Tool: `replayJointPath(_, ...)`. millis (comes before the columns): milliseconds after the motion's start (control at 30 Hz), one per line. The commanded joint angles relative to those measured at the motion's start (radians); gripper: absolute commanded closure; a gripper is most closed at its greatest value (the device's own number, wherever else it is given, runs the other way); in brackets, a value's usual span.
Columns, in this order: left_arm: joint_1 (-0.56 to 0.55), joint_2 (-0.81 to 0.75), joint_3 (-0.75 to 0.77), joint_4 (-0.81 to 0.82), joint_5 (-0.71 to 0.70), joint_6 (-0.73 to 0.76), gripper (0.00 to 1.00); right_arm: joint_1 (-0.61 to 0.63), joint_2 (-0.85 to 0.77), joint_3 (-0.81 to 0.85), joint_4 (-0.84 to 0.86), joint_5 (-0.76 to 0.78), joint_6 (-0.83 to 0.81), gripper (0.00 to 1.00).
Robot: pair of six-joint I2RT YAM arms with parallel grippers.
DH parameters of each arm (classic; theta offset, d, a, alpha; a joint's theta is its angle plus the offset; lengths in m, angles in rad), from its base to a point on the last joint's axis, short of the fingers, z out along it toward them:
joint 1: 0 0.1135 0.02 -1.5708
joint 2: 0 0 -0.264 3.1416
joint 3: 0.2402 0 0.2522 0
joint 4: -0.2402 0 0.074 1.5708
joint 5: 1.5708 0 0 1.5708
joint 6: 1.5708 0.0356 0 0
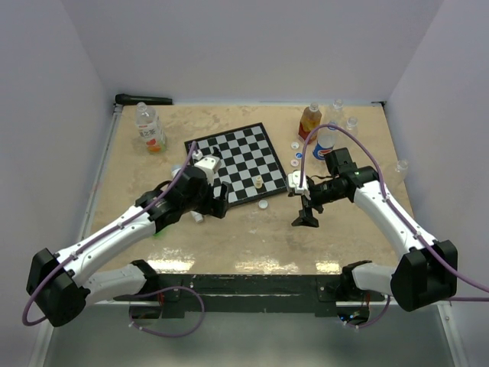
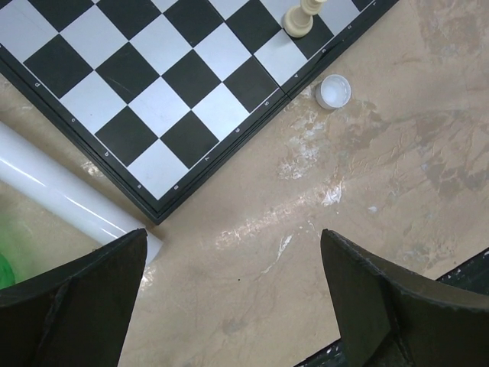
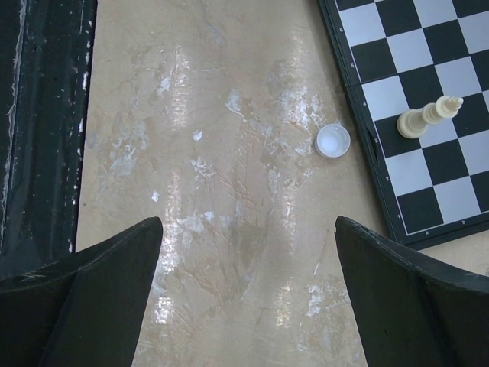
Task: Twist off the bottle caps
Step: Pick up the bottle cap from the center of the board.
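Note:
Several bottles stand at the back right: an amber-coloured one with a pale top [image 1: 309, 120], a blue-white labelled one [image 1: 326, 141] and clear ones [image 1: 351, 125]. Another clear bottle [image 1: 150, 128] stands at the back left. A loose white cap [image 1: 263, 204] [image 2: 335, 92] [image 3: 333, 141] lies on the table by the chessboard's near edge. More loose caps [image 1: 297, 157] lie beside the right bottles. My left gripper [image 1: 218, 205] [image 2: 233, 233] is open over bare table. My right gripper [image 1: 306, 219] [image 3: 248, 222] is open too, holding nothing.
A chessboard [image 1: 237, 160] [image 2: 114, 84] [image 3: 428, 46] fills the middle, with a cream chess piece [image 1: 259, 182] [image 2: 302, 17] [image 3: 428, 116] on it. A long white tube [image 2: 61, 191] lies by my left fingers, with something green [image 2: 6, 264] beyond it. The table's dark front edge [image 3: 38, 115] is close.

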Motion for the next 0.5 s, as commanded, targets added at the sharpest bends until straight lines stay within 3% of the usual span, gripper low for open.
replayJointPath(0, -0.010, -0.013, -0.013, 0.047, -0.036, -0.035, 0.00, -0.004, -0.001, -0.001, 0.018, -0.003, 0.016, 0.02)
replayJointPath(467, -0.059, 0.007, -0.045, 0.089, -0.036, -0.099, 0.00, -0.004, 0.004, -0.004, 0.024, 0.006, 0.019, 0.02)
